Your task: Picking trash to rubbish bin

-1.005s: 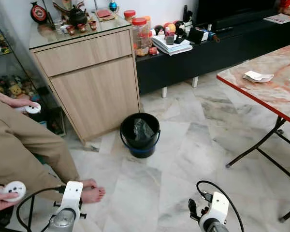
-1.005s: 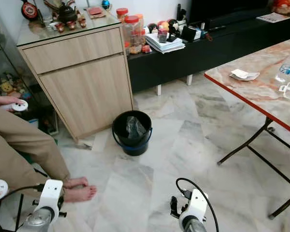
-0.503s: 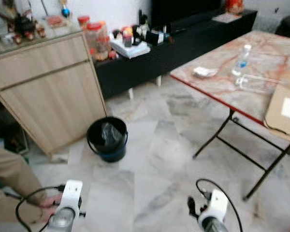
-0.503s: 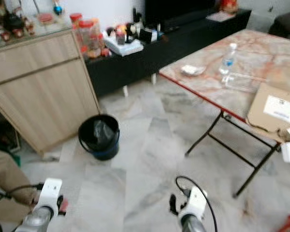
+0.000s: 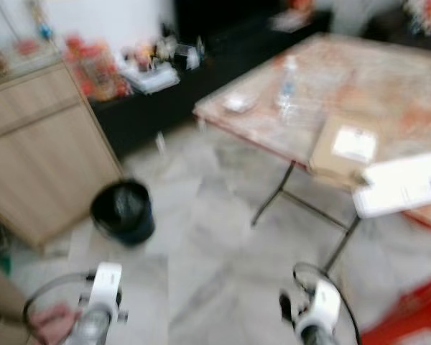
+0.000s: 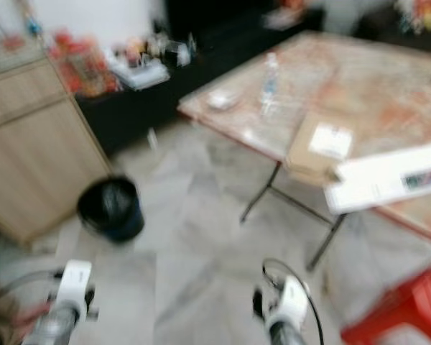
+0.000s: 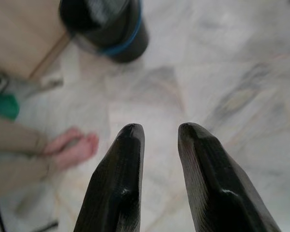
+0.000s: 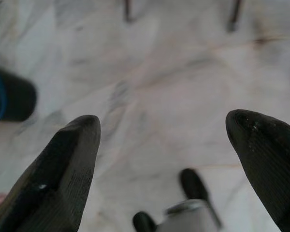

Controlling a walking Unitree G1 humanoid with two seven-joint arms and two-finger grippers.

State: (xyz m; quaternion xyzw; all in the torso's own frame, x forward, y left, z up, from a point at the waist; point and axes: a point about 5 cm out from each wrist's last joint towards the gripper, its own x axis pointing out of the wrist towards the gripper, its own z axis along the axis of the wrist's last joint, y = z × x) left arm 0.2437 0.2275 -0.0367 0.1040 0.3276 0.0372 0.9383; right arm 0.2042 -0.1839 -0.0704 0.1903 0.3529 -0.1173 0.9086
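The head views are blurred and the whole scene has shifted leftward since a second ago, so the camera has turned toward the table; the objects themselves have not moved. This indicates the robot is still searching for trash, with nothing collected yet.

At far left, a person's bare feet are beside the left arm. The left gripper [image 7: 157, 137] hangs low over the marble floor [image 5: 215, 237], its fingers a narrow gap apart and empty. The wooden cabinet [image 5: 36, 144] stands against the wall, and the black rubbish bin [image 5: 122, 210] stands on the floor just beside its front corner.

The right gripper [image 8: 164, 140] also points at the floor, its fingers spread wide and holding nothing.

On the table [image 5: 388, 79], a crumpled white paper [image 5: 238, 103] lies near the left corner, a water bottle [image 5: 287, 80] stands further in, and a cardboard box [image 5: 343, 147] and a white box [image 5: 402, 183] lie at the near edge, the white one overhanging it. Open floor lies between bin and table legs; a red object [image 5: 409, 316] narrows the right side.
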